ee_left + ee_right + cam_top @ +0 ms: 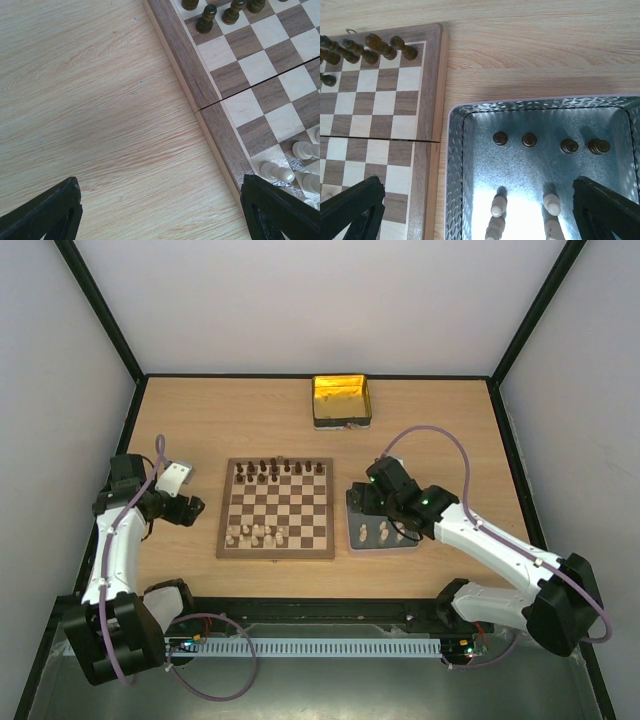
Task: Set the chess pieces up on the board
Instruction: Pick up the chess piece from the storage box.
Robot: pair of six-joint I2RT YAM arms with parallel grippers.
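The board (275, 508) lies mid-table (440, 420). Dark pieces (275, 470) fill its far row and the left half of the next, and a few cream pieces (255, 535) stand near its near-left corner. Just beside it, toward the table's right edge, a tray (454, 165) holds four dark pieces (529, 139) in a row and several cream ones (498, 205). A tin (342, 400) sits at the far edge. The left gripper (161, 180) hovers by the board's left border, jaws spread, holding nothing. The right gripper (477, 182) hangs over the tray, jaws wide apart, holding nothing.

Board (276, 515) on table (200, 420), pieces (278, 469) on its far and near rows; tray (385, 547) just right, tin (342, 424) behind.
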